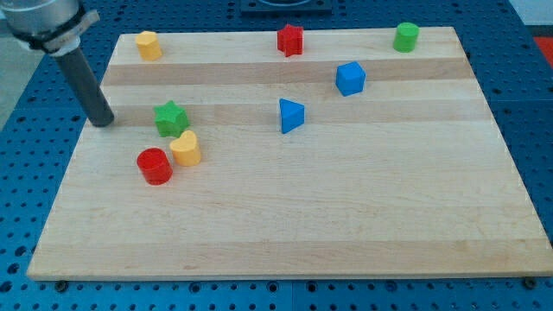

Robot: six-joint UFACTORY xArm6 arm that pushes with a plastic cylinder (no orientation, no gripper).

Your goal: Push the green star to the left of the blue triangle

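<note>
Nearest the view's bottom, a pale wooden board (pixel 285 225) lies on a blue perforated table (pixel 22 173). Slanting down from the top left corner, the dark rod has no jaws; my tip (pixel 104 123) rests just left of the green star block (pixel 171 117), which sits well left of the blue triangle block (pixel 291 115).

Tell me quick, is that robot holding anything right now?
No fingers here, only a dark rod; my tip holds nothing.
It rests on the wooden board, apart from the green star block, on its left.
</note>
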